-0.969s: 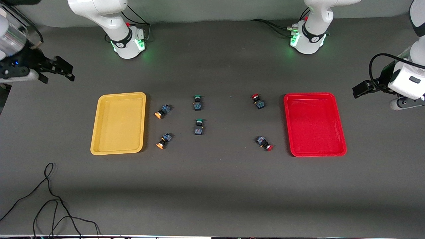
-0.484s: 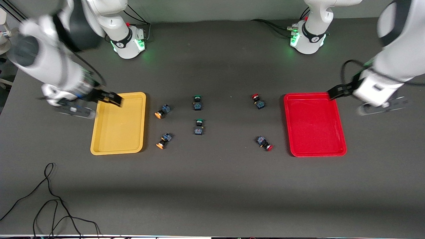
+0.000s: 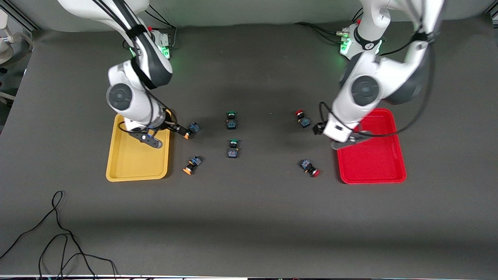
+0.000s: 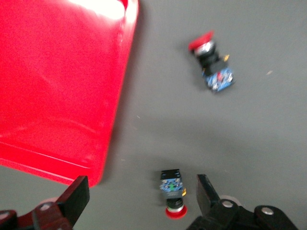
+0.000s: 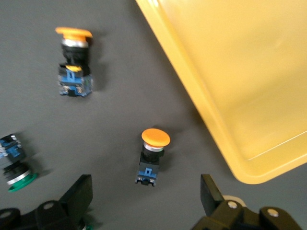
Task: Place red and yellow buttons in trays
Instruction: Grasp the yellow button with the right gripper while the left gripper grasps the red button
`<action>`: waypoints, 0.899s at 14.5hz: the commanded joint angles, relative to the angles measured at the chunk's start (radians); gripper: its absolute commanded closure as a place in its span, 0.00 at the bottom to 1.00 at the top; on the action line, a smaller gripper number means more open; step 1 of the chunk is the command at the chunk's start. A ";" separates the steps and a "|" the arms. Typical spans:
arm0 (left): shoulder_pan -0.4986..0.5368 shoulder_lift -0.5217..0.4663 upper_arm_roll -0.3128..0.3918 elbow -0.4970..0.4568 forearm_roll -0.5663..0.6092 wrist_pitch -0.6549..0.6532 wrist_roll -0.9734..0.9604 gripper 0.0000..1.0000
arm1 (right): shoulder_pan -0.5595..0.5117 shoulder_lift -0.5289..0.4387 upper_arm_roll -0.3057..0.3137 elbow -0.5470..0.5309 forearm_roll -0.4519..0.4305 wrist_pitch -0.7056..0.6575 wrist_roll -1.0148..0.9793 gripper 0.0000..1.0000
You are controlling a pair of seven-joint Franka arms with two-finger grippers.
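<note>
Both smooth rounded plastic trays (image 3: 136, 163) lie bare.

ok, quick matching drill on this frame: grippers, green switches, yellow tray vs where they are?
1 right gripper
2 left gripper
3 green-capped switches
4 yellow tray

A mid-table, between the two trays
B open, over the table beside the red tray
C open, at a yellow-capped button beside the yellow tray
D toward the right arm's end of the table

Pairs: 1-C, 2-B, 3-A, 4-D
</note>
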 commanded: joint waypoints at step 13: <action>-0.061 0.145 -0.081 -0.235 -0.051 0.417 -0.201 1.00 | 0.079 0.201 0.001 -0.082 0.014 0.330 0.133 0.49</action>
